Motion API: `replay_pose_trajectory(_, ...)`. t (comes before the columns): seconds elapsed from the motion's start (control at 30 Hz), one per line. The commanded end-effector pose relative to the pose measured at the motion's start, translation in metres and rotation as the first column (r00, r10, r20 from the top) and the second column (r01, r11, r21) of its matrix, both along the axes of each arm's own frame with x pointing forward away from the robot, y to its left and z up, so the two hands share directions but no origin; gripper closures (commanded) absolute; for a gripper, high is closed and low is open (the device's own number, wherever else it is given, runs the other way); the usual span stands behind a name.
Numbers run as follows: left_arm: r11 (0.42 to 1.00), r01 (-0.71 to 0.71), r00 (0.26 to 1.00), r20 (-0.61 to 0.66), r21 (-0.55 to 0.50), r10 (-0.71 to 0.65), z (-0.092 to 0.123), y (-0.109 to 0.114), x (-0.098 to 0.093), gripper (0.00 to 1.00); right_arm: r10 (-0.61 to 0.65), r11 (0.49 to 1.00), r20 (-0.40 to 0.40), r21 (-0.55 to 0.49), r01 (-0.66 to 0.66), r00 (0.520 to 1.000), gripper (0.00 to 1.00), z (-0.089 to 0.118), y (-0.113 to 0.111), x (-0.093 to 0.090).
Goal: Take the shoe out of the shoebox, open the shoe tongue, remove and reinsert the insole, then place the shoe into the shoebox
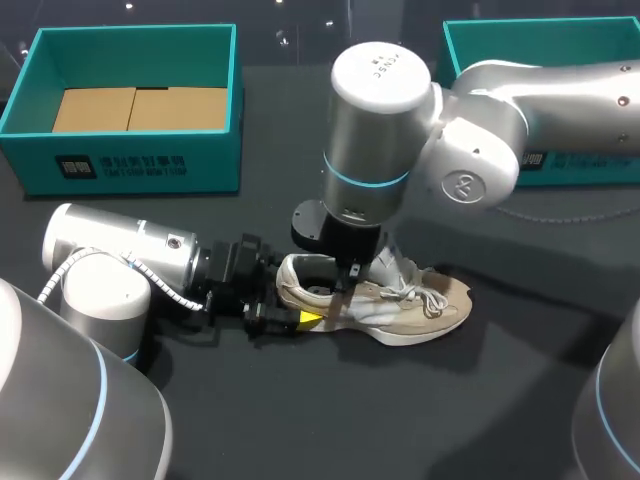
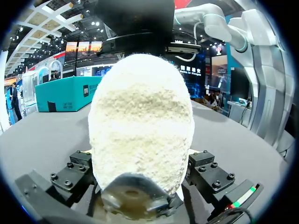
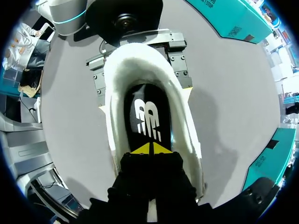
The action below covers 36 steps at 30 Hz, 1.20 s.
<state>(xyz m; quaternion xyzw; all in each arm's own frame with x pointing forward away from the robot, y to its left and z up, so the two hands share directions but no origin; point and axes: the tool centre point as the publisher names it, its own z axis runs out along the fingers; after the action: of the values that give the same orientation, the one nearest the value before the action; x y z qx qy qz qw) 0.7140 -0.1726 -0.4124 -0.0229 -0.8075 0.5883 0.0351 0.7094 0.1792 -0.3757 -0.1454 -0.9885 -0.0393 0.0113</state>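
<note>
A beige sneaker (image 1: 440, 300) with white laces lies on the black table, toe pointing right. My left gripper (image 1: 288, 318) comes in from the left and its fingers clasp the fleecy heel (image 2: 140, 121) from both sides. Seen from the right wrist, its yellow fingertips (image 3: 100, 108) flank the heel of the sneaker (image 3: 114, 93). My right gripper (image 1: 345, 288) reaches down from above into the shoe's mouth. It is shut, with its yellow tips (image 3: 150, 149) together just above the black insole (image 3: 147, 109). The tongue is hidden under the right gripper.
An open teal shoebox (image 1: 120, 165) with cardboard in it stands at the back left. A second teal box (image 1: 470, 45) sits at the back right, partly behind my right arm. Bare black table lies in front of the shoe.
</note>
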Motion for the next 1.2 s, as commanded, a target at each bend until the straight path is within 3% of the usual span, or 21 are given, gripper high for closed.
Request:
replay_pose_trajectory(0.03, 1.000, -0.001, 1.000, 0.000, 0.000, 0.001, -0.002, 0.002, 0.000, 1.00, -0.006, 1.000, 0.010, 0.024, 0.006, 1.000, 1.00, 0.001, -0.011, -0.004)
replay_pose_trajectory(0.27, 1.000, -0.001, 1.000, 0.000, 0.000, 0.001, -0.002, 0.002, 0.000, 1.00, -0.015, 1.000, -0.001, 0.016, 0.015, 1.000, 1.00, -0.003, -0.017, -0.008)
replay_pose_trajectory(0.3, 1.000, -0.001, 1.000, 0.000, 0.000, 0.001, -0.002, 0.002, 0.000, 1.00, -0.016, 1.000, -0.004, 0.013, 0.016, 1.000, 0.96, -0.004, -0.019, -0.009)
replay_pose_trajectory(0.37, 1.000, -0.001, 1.000, 0.000, 0.000, 0.001, -0.002, 0.002, 0.000, 1.00, -0.019, 1.000, -0.006, 0.012, 0.019, 1.000, 0.75, -0.005, -0.021, -0.009)
replay_pose_trajectory(0.53, 1.000, -0.001, 1.000, 0.000, 0.000, 0.001, -0.002, 0.002, 0.000, 1.00, -0.029, 0.999, -0.011, 0.017, 0.029, 1.000, 0.63, -0.009, -0.026, -0.007)
replay_pose_trajectory(0.77, 1.000, -0.001, 1.000, 0.000, 0.000, 0.001, -0.002, 0.002, 0.000, 1.00, -0.035, 0.999, -0.021, 0.019, 0.036, 0.999, 0.57, -0.017, -0.026, -0.001)
replay_pose_trajectory(1.0, 1.000, -0.001, 1.000, 0.000, 0.000, 0.001, -0.002, 0.002, 0.000, 1.00, -0.038, 0.999, -0.109, 0.004, 0.039, 0.993, 0.53, -0.036, -0.020, -0.001)
replay_pose_trajectory(1.2, 1.000, -0.001, 1.000, 0.000, 0.000, 0.001, -0.002, 0.002, 0.000, 1.00, -0.030, 0.999, -0.188, 0.009, 0.033, 0.982, 0.58, -0.052, -0.015, -0.010)
